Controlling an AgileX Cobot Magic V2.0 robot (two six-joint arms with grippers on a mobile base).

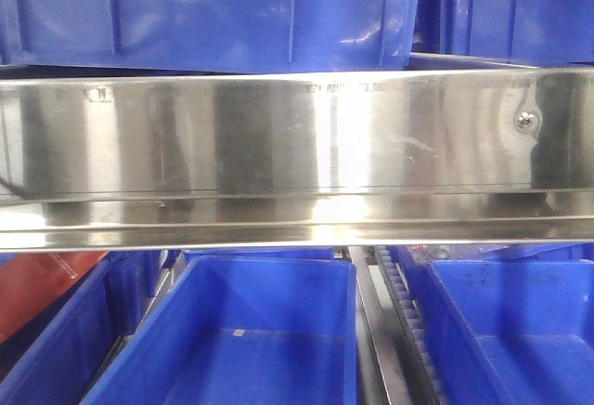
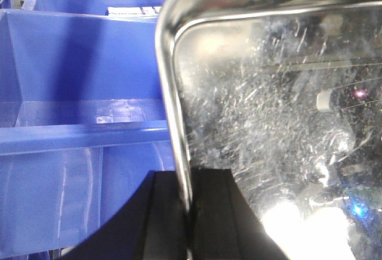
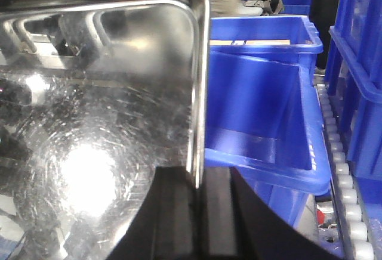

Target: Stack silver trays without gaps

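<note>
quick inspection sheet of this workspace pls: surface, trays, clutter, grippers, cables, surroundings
surface: roller conveyor beside the bins; polished shelf rail with one screw
job's things: silver tray, scratched, its rim gripped in both wrist views; no stack in view
clutter: red object at lower left, unclear what it is
grippers: left gripper shut on the tray rim; right gripper likewise
cables: nothing seen
surroundings: blue bins above and below the rail

Steel shelf rail across frame; blue bins above, below.
</note>
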